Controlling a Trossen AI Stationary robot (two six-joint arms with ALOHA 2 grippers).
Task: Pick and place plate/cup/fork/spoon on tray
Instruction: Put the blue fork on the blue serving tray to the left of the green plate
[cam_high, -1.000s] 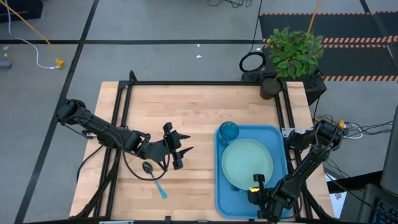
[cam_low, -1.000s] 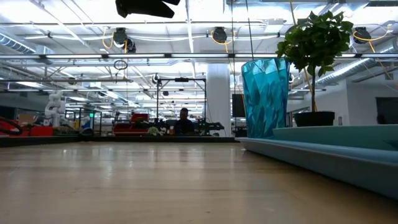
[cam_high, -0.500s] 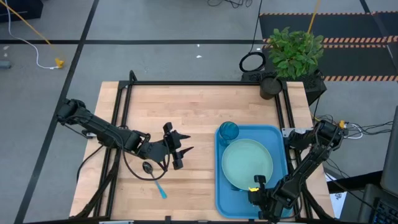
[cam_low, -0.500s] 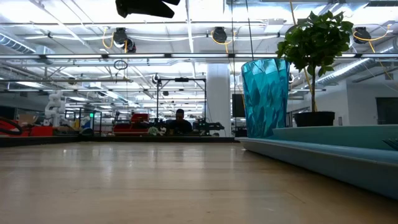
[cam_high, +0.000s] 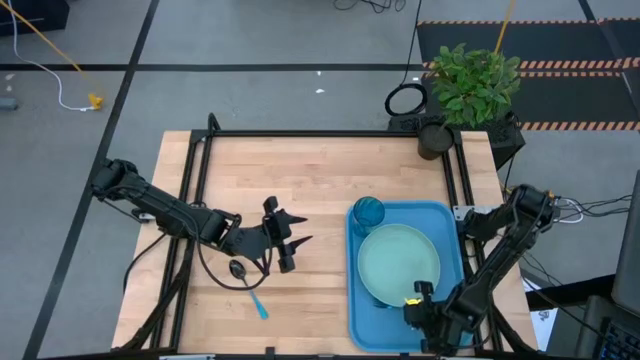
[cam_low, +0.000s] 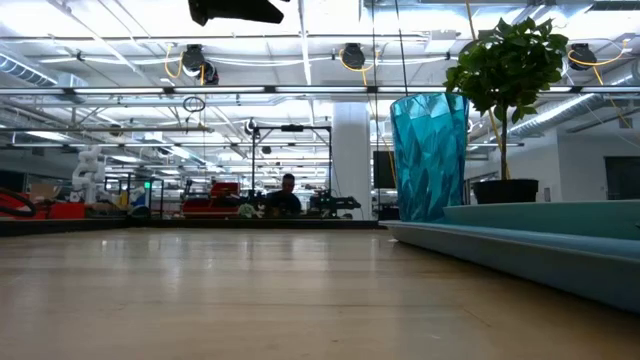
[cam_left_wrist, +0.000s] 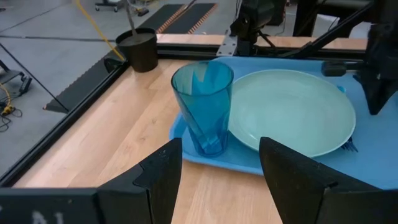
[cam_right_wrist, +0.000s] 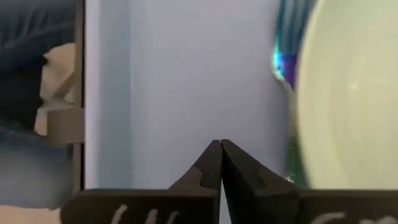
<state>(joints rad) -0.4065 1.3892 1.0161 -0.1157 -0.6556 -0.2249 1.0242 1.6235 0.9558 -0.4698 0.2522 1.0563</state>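
The blue tray lies on the table's right side. On it rest the mint-green plate and, at its far left corner, the upright teal cup, which also shows in the left wrist view. The fork's purplish tines stick out beside the plate's near rim. The spoon lies flat on the wood left of the tray. My left gripper is open and empty above the table, just right of the spoon. My right gripper is shut and empty over the tray's near part.
A potted plant in a black pot stands at the table's far right corner. Black frame rails run along the table's left, far and right sides. Bare wood lies between the left gripper and the far edge.
My right gripper has drawn back a little toward the table's near right corner, staying shut. Everything else stands as before.
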